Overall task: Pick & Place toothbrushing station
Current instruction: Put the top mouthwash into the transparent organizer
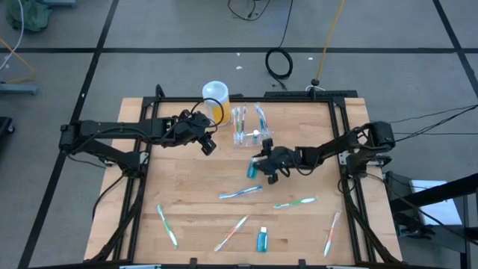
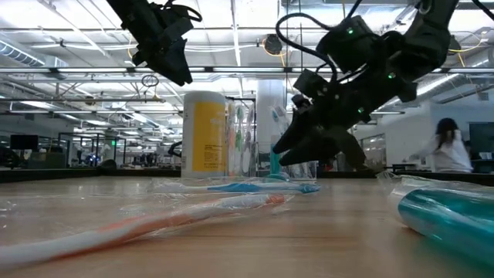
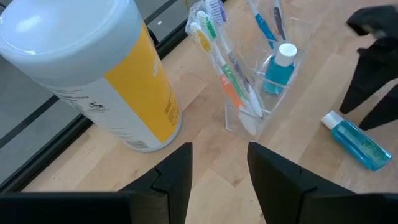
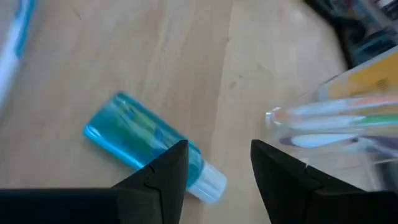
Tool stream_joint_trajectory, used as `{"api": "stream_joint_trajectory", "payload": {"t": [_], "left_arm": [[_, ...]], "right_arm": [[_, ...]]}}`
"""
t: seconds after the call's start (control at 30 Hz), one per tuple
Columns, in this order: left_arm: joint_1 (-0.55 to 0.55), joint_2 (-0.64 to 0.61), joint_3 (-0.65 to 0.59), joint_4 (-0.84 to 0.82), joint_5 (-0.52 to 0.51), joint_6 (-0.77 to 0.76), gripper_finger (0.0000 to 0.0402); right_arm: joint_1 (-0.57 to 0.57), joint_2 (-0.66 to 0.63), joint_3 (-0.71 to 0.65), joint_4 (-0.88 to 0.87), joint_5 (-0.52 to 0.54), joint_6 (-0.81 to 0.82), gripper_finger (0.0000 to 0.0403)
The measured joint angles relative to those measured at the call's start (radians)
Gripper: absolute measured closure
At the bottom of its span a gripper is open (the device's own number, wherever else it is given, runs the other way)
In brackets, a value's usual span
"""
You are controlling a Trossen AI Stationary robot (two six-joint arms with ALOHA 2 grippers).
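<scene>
Station (image 1: 250, 131) upright at counter (image 1: 187, 194) far edge, beside yellow-labelled white canister; holds brushes and small blue bottle.
Left gripper (image 1: 208, 143) above counter, near canister, jaws open, empty.
Right gripper (image 1: 261, 170) just in front of station, jaws open, empty, over lying blue bottle (image 4: 149, 146).

Wood, clear plastic, matt black

Pale smooth wooden tabletop (image 1: 194, 187); glossy see-through plastic toothbrushing station (image 3: 261, 93); shiny blue plastic bottle (image 4: 146, 146); matt dark arms.
</scene>
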Motion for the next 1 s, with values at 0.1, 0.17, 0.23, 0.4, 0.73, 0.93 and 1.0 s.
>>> {"api": "stream_joint_trajectory", "payload": {"t": [0.1,0.17,0.23,0.4,0.73,0.93,1.0], "left_arm": [[0.000,0.000,0.000,0.000,0.000,0.000,0.0240],[0.000,0.000,0.000,0.000,-0.001,0.000,0.0240],[0.000,0.000,0.000,0.000,-0.001,0.000,0.0240],[0.000,0.000,0.000,0.000,-0.001,0.004,0.0240],[0.000,0.000,0.000,0.001,-0.001,0.004,0.0240],[0.000,0.000,0.000,0.001,-0.001,0.004,0.0240],[0.000,0.000,0.000,0.000,-0.001,0.004,0.0240]], "right_arm": [[-0.043,0.001,0.002,-0.013,-0.103,0.054,0.0232],[-0.064,0.001,0.002,0.005,-0.092,0.055,0.0232],[-0.082,0.001,0.003,0.037,-0.053,0.042,0.0234],[-0.116,0.001,0.003,0.102,-0.075,-0.064,0.0238],[-0.081,0.110,0.023,0.124,-0.155,-0.199,0.0239],[-0.058,0.180,0.074,0.142,-0.101,-0.260,0.0239],[-0.051,0.179,0.076,0.115,-0.100,-0.259,0.0239]]}}
